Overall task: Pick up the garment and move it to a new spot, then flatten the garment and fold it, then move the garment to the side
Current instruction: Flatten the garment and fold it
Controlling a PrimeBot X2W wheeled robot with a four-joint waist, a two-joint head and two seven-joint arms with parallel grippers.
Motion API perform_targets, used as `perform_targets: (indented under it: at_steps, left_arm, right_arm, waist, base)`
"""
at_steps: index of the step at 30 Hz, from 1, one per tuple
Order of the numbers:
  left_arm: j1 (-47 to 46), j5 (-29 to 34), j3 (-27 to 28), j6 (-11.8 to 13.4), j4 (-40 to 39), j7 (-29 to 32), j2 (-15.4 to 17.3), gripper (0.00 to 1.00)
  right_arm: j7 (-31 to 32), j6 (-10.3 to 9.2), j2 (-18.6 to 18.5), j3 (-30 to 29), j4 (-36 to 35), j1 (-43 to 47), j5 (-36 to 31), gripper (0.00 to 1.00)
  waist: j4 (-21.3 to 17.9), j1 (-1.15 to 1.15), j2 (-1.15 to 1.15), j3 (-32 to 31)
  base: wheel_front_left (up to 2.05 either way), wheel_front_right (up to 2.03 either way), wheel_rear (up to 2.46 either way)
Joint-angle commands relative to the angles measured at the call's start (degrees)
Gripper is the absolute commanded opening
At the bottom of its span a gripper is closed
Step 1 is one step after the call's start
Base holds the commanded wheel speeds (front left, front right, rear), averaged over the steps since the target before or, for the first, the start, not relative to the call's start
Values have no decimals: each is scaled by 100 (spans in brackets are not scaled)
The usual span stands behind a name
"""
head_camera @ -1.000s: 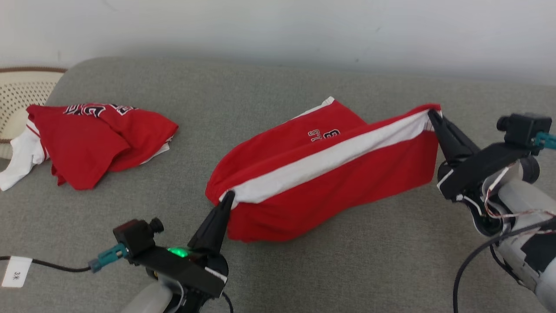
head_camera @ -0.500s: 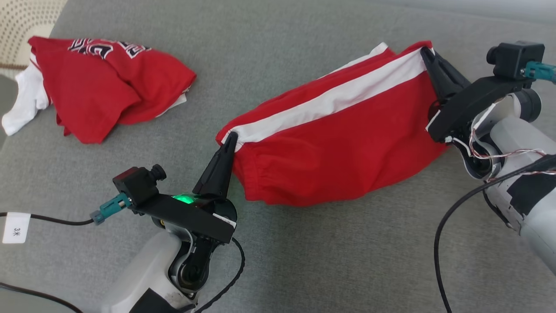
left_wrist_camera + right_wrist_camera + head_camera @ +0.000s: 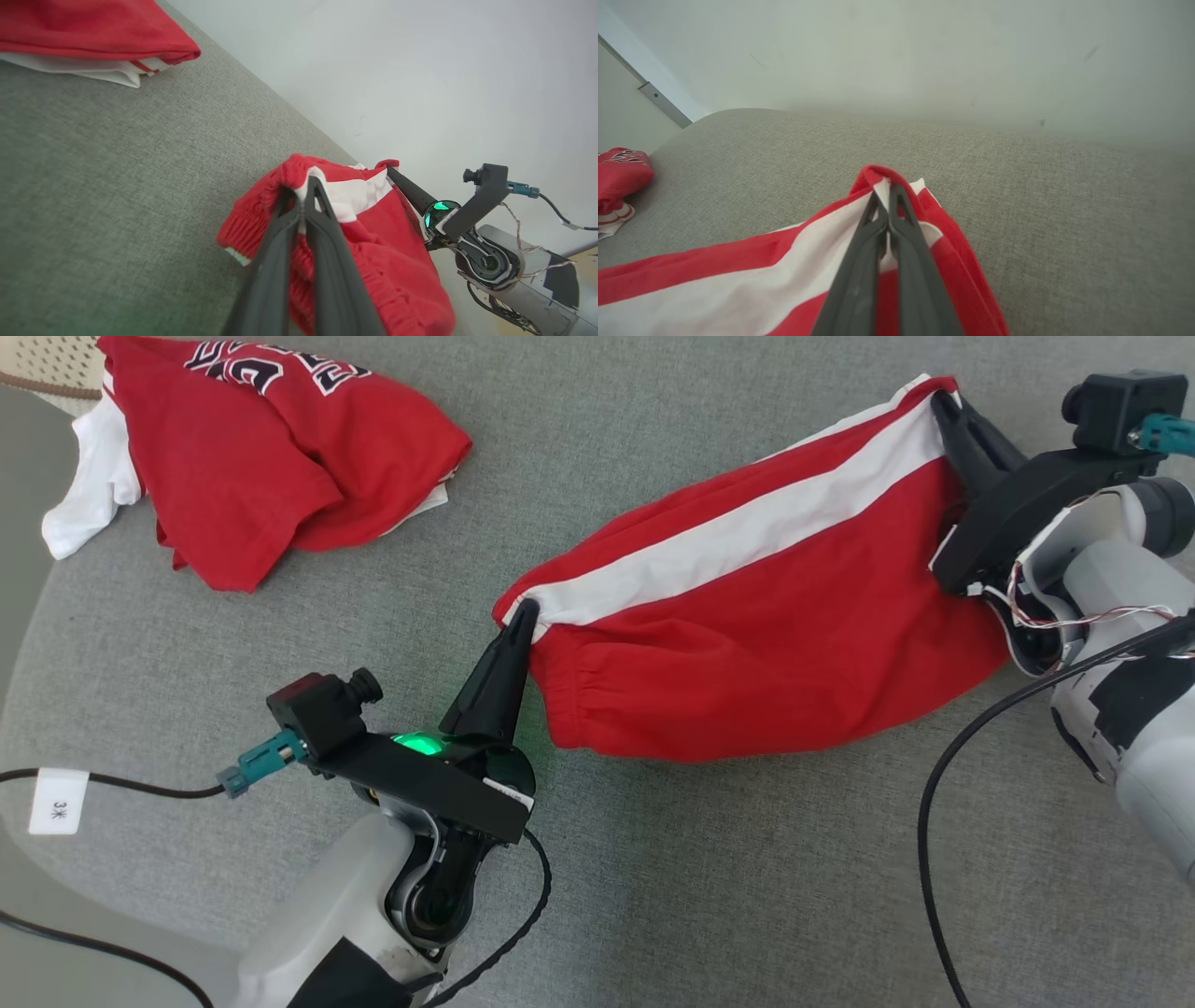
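Both grippers keep their pinch while the head tips down, which accounts for most of the shift in the scene. The left gripper (image 3: 524, 612) is clamped shut on the gathered waistband corner of the shorts (image 3: 766, 644). The right gripper (image 3: 941, 406) is shut on the far hem corner, right at the end of the white stripe (image 3: 747, 537). Holding the two ends well apart pulls that top edge taut, just above the grey couch, while the rest of the red cloth lies spread on it. I take this as carrying the shorts to a new spot, ready to lay flat. A crumpled jersey (image 3: 271, 457) lies well apart at the left.
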Motion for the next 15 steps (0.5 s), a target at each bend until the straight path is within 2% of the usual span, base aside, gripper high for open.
perform_targets:
  at_steps: [1,2,3,4,5,8,15]
  left_arm:
    - [-68,79,-47,-1,12,-5,-7,0]
    - [-84,117,-69,-1,37,-5,8,0]
    - [-97,153,-46,-1,63,-5,11,29]
    - [-100,191,-6,-1,88,-5,5,66]
    - [-89,231,36,-1,134,-6,-3,100]
    - [-38,270,158,-1,199,-6,-39,100]
    - [234,864,580,-1,408,-6,-12,100]
  right_arm:
    - [-22,-4,76,74,45,-92,-26,0]
    - [-36,-4,88,85,82,-117,-7,9]
    - [-53,-4,98,103,118,-129,-7,60]
    - [-55,-4,126,138,147,-132,-11,100]
    - [-57,-4,155,162,185,-132,7,100]
    - [-73,-4,173,230,260,-154,-50,100]
    - [-261,-4,174,76,457,-83,-105,100]
  waist:
    - [42,-1,-1,80]
    - [34,-1,-1,91]
    - [27,-1,-1,99]
    - [19,-1,-1,100]
    - [7,-1,-1,91]
    - [-22,-1,-1,60]
    - [-138,-1,-1,-199]
  base:
    - [0,0,0]
    - [0,0,0]
    - [0,0,0]
    - [0,0,0]
    - [0,0,0]
    - [0,0,0]
    - [0,0,0]
